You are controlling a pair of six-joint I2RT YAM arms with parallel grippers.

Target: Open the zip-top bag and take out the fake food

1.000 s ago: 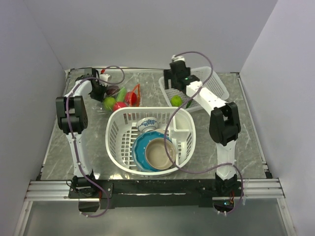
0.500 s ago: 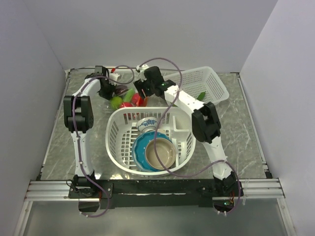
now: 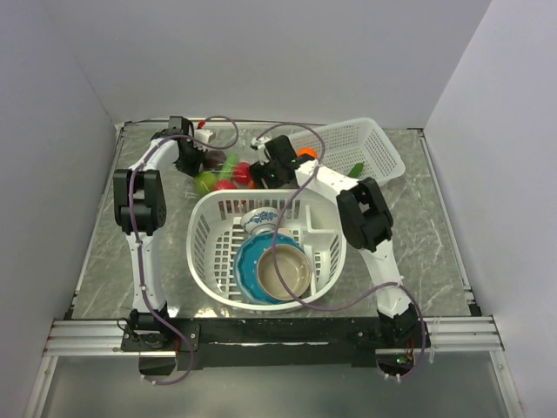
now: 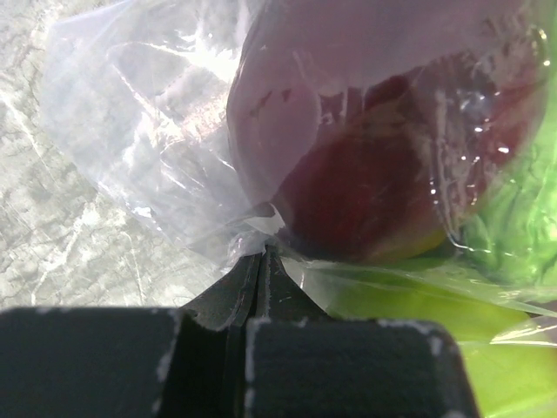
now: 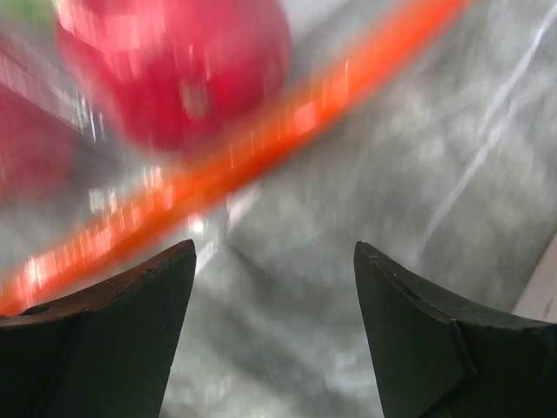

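Grey marbled tabletop (image 3: 439, 226), pale walls (image 3: 261, 61) around. The left gripper (image 4: 259, 261) pinches the zip-top bag (image 4: 148, 148) film, fake food (image 4: 374, 148) just ahead; the right gripper (image 5: 274, 257) gapes empty before its orange zip strip (image 5: 261, 144).

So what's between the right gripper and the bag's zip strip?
Only bare table separates the open right gripper from the zip strip, in right wrist view.
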